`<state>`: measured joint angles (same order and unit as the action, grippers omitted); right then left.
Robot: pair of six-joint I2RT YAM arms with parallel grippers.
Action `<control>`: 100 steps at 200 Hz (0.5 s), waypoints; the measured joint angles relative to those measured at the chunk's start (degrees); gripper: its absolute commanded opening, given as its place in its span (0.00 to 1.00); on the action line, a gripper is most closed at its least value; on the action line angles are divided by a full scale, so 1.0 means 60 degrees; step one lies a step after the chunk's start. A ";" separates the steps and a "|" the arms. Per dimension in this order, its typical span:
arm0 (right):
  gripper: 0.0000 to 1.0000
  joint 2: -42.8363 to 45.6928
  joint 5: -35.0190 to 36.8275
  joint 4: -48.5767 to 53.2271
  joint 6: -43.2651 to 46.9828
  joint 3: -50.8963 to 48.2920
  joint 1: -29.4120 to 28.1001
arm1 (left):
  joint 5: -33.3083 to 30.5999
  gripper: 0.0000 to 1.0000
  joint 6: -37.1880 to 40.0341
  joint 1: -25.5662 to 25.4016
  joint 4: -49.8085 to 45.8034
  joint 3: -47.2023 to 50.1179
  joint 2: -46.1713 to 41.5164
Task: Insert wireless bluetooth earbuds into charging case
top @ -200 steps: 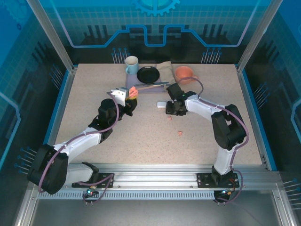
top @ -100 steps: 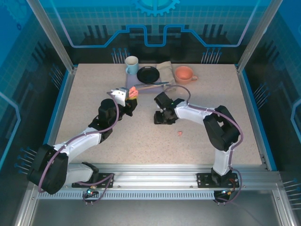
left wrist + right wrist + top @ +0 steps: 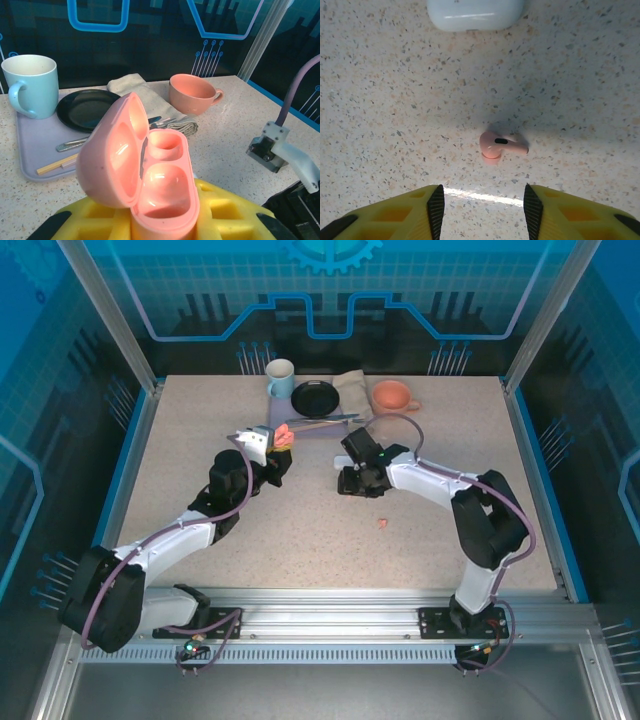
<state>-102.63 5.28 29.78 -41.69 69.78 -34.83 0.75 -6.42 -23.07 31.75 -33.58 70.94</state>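
A salmon-pink charging case [image 3: 162,192] stands upright with its lid swung open to the left. My left gripper [image 3: 160,227] is shut on its lower body and holds it above the table [image 3: 283,440]. Both of its wells look hollow. My right gripper [image 3: 482,210] points down at the table with its jaws open. A pink earbud [image 3: 500,146] lies flat on the table just ahead of the gap, touching neither finger. Another pink earbud [image 3: 382,523] lies on the table nearer the front. A closed white case [image 3: 475,12] lies beyond the first earbud.
At the back a lilac tray [image 3: 25,160] carries a pale blue mug [image 3: 31,85], a black plate [image 3: 87,107], cutlery and chopsticks. A grey cloth [image 3: 145,90] and a pink mug [image 3: 192,94] sit to its right. Open speckled table spreads in front of both arms.
My right gripper swung left and toward the front, then came back slightly right over the pink earbud, its jaws a little wider. The left arm and the case have not moved.
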 measured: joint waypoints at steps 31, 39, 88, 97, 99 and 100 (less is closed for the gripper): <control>0.49 -0.0397 -0.0182 -0.0084 -0.0157 0.0000 -0.0007 | 0.0025 0.00 -0.0069 0.0000 0.0000 0.0000 0.0007; 0.49 -0.0554 -0.0211 -0.0109 -0.0178 0.0000 -0.0004 | 0.0025 0.00 -0.0106 0.0000 0.0004 0.0000 0.0007; 0.49 -0.1191 -0.0302 -0.0069 -0.0317 0.0164 0.0106 | 0.0025 0.00 -0.0135 0.0000 0.0004 0.0000 0.0007; 0.49 -0.1282 -0.0335 -0.0131 -0.0324 0.0259 0.0157 | 0.0025 0.00 -0.0135 0.0000 0.0004 0.0000 0.0007; 0.49 -0.1319 -0.0357 -0.0131 -0.0339 0.0291 0.0175 | 0.0025 0.00 -0.0135 0.0000 0.0004 0.0000 0.0007; 0.49 -0.1330 -0.0361 -0.0124 -0.0342 0.0306 0.0178 | 0.0025 0.00 -0.0135 0.0000 0.0004 0.0000 0.0007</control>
<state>-110.61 3.11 29.04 -43.75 71.61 -33.76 0.91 -7.22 -23.07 31.77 -33.58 70.98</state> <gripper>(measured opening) 0.491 0.243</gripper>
